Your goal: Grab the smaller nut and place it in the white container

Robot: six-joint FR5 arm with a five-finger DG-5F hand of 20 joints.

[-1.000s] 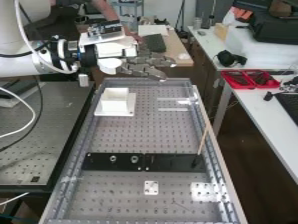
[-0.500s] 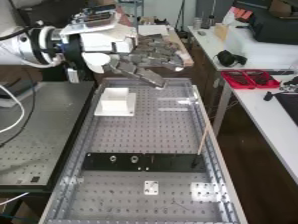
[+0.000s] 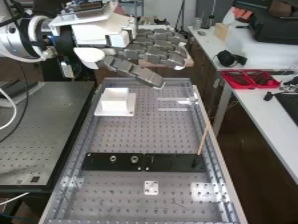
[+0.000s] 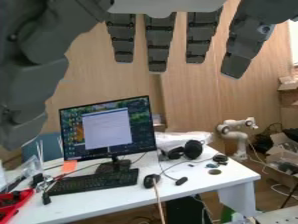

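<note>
The hand (image 3: 142, 51) is above the far end of the bench in the high view, past the white container (image 3: 116, 102), with its fingers straight and nothing held. The container stands on a white base plate at the bench's far left. Low in that view, the larger nut (image 3: 113, 159) and the bearing (image 3: 134, 159) stand apart on the flat black bar (image 3: 169, 162), well away from the hand. In the wrist view the hand (image 4: 158, 45) has its fingers extended and spread, with the thumb off to one side.
A thin wooden stick (image 3: 203, 137) leans upright near the bar's right end. A small white plate (image 3: 151, 188) lies below the bar. Beside the bench stands a side table (image 3: 256, 107) with red trays (image 3: 249, 79); a monitor (image 4: 108, 131) shows in the wrist view.
Over the last second the hand has drifted toward the camera and slightly up, and its wrist has shifted left. The container and the parts on the bar have not moved.
</note>
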